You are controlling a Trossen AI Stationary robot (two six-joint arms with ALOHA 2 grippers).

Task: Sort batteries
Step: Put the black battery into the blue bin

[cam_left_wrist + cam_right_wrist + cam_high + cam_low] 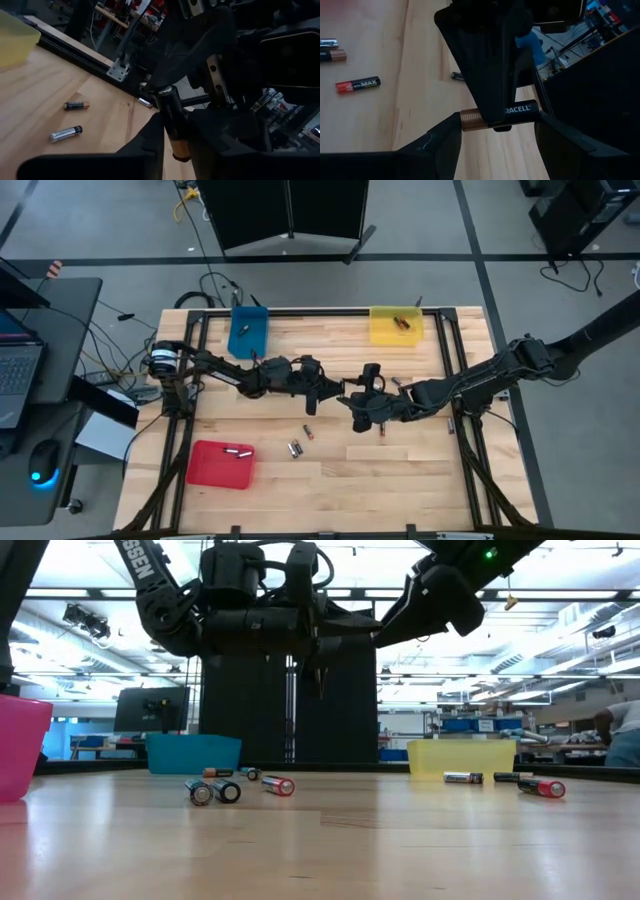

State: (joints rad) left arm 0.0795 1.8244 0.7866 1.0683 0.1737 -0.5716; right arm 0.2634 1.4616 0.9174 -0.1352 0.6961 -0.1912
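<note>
High view: left gripper [335, 388] and right gripper [362, 402] meet mid-table.
Left wrist view: left fingers [150, 137] clasp copper-ended battery [173, 122].
Right wrist view: right fingers [440, 137] grip the same battery; loose batteries [358, 84] on table [370, 120].

This is a robotics lab or workshop. In the high view a wooden table [330, 470] on a black metal frame stands on a grey floor marked with dark tape lines, with a laptop [18, 375] and mouse [40, 463] on a side desk at the left edge and loose cables [215, 285] above it. The low view's background shows bright ceiling strip lights [560, 615], a monitor [150, 708] at left, and cluttered benches [480, 725] at right.
</note>
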